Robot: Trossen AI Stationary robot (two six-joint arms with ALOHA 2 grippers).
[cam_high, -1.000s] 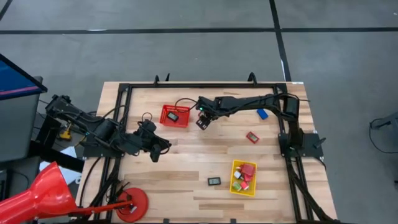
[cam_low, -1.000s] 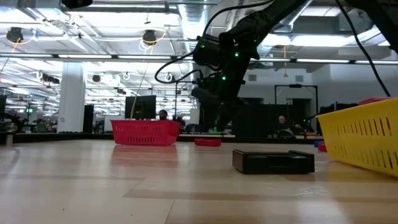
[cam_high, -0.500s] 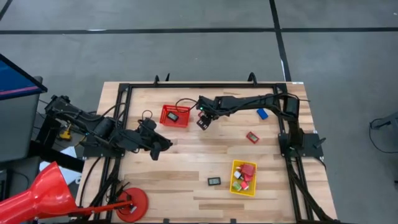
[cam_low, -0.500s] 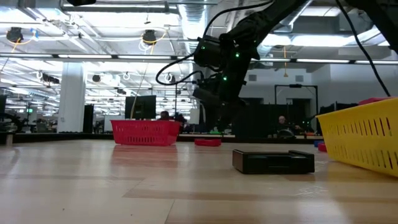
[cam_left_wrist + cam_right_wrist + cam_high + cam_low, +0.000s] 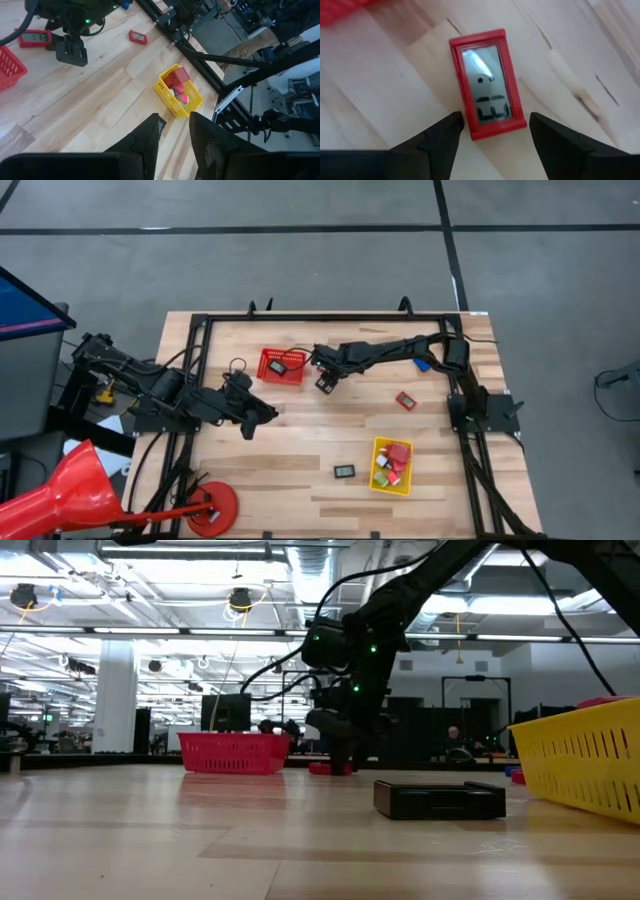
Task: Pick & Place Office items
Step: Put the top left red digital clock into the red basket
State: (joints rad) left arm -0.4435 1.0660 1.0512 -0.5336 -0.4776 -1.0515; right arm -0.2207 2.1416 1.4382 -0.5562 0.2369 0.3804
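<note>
R gripper (image 5: 492, 131) jaws part open, empty, over red LCD timer (image 5: 488, 82) beside red basket (image 5: 281, 366); timer's long axis runs between jaws. L gripper (image 5: 173, 131) farther off, part open, empty.

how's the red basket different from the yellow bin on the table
The red basket sits at the far side of the table by the right gripper; the yellow bin sits nearer the front edge. The red basket holds one flat pale-faced item; the yellow bin holds several red, pink and green pieces. Both are small, open-topped and slotted.
</note>
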